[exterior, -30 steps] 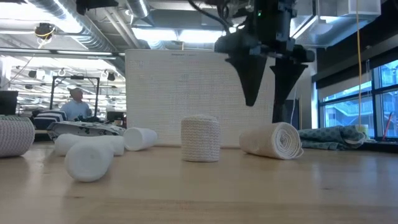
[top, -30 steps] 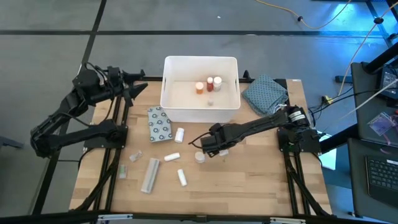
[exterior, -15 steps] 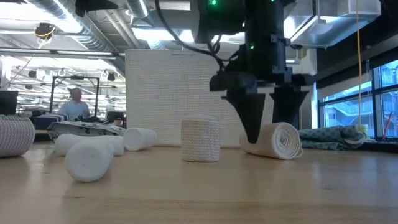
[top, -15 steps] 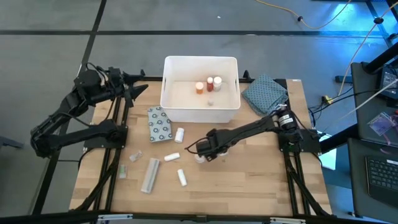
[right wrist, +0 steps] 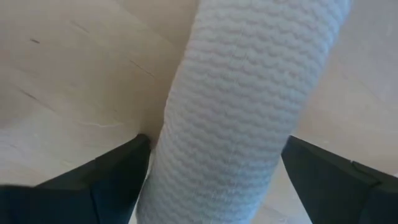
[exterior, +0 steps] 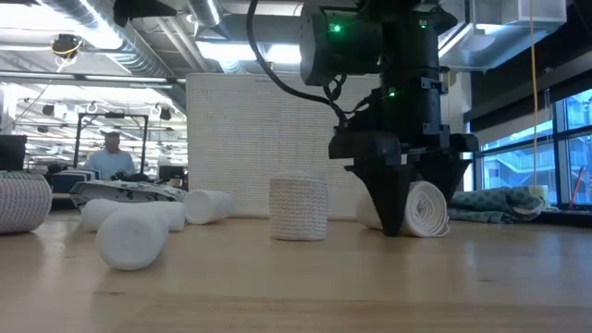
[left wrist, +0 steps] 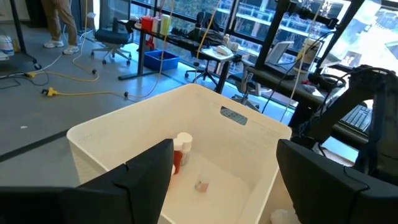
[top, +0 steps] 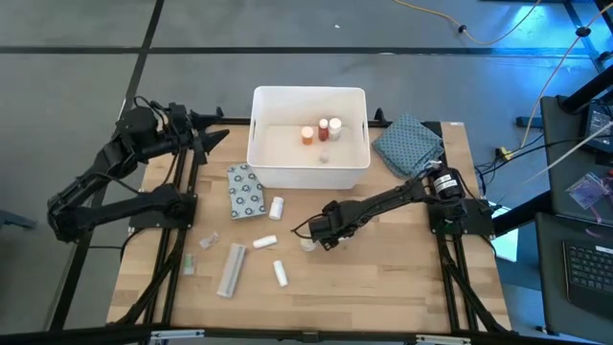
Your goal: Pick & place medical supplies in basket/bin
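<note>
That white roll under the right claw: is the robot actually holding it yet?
Not yet. The right gripper stands open with a finger on each side of the bandage roll, which lies on the table. Nothing is held.

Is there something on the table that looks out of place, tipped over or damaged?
Nothing looks damaged or spilled. The small white and beige rolls lie scattered on the wooden table; one beige ribbed roll stands upright, another lies on its side between the right gripper's open fingers.
</note>
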